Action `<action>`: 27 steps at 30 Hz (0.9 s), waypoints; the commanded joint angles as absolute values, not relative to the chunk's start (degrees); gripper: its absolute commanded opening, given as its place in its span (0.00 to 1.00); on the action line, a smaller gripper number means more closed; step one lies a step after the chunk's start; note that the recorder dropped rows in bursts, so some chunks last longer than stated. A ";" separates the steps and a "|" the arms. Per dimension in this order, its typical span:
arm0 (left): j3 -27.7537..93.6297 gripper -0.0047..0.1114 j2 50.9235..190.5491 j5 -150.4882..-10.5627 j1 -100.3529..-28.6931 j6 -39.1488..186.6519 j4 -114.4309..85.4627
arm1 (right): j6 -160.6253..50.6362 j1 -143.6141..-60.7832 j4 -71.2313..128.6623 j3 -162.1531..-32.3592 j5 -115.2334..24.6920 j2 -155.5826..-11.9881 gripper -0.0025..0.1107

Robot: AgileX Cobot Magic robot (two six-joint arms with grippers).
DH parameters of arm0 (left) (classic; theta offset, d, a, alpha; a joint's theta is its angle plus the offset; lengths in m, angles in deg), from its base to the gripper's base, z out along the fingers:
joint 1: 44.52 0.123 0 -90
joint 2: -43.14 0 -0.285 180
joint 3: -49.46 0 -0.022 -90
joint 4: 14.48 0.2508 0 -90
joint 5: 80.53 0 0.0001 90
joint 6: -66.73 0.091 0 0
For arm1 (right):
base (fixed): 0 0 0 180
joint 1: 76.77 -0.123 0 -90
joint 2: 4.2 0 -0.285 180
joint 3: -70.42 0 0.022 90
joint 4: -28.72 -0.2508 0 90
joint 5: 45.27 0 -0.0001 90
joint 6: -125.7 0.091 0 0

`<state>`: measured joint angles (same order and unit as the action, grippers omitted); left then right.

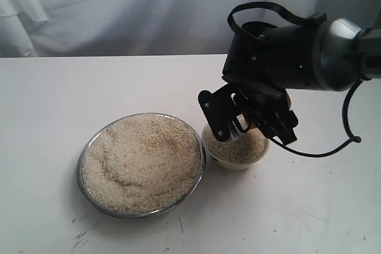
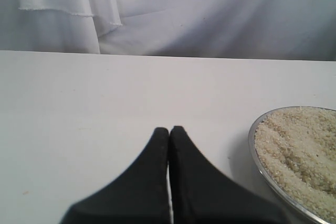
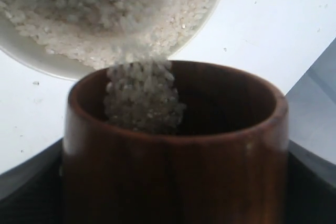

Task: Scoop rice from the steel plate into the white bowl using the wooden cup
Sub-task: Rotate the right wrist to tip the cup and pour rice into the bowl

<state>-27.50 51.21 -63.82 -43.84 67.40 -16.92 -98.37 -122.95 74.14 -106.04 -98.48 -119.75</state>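
Note:
My right gripper [image 1: 253,120] hangs over the white bowl [image 1: 238,163] and is shut on the wooden cup [image 3: 173,171], which is tipped. Rice [image 3: 142,98] runs from the cup's mouth down into the bowl's rim [image 3: 42,62], where more rice [image 1: 249,146] lies heaped. In the exterior view the gripper hides nearly all of the cup. The steel plate [image 1: 81,168], left of the bowl, is full of rice [image 1: 143,159]. My left gripper [image 2: 169,129] is shut on nothing, high over the bare table, with the plate's rim [image 2: 254,145] off to one side of it.
The white table [image 1: 59,93] runs back to a white cloth backdrop [image 1: 119,10]. A black cable [image 1: 333,150] loops from the right arm down toward the table beside the bowl. Plate and bowl stand almost touching.

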 commanded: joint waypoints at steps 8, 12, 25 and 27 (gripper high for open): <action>-27.75 0.04 50.92 -64.18 -43.92 67.36 -16.96 | -96.24 -124.06 78.35 -105.84 -100.79 -119.66 0.02; -27.75 0.04 50.92 -64.18 -43.92 67.36 -16.96 | -96.23 -124.16 79.21 -105.84 -102.68 -119.66 0.02; -27.75 0.04 50.92 -64.18 -43.92 67.22 -16.96 | -93.46 -126.43 82.71 -105.84 -104.25 -119.66 0.02; -27.75 0.04 50.92 -64.18 -43.92 67.22 -16.96 | -92.10 -126.43 83.77 -105.84 -104.59 -119.66 0.02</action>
<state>-27.50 51.21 -63.82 -43.84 67.40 -16.92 -93.89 -126.08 81.17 -106.04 -103.51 -119.75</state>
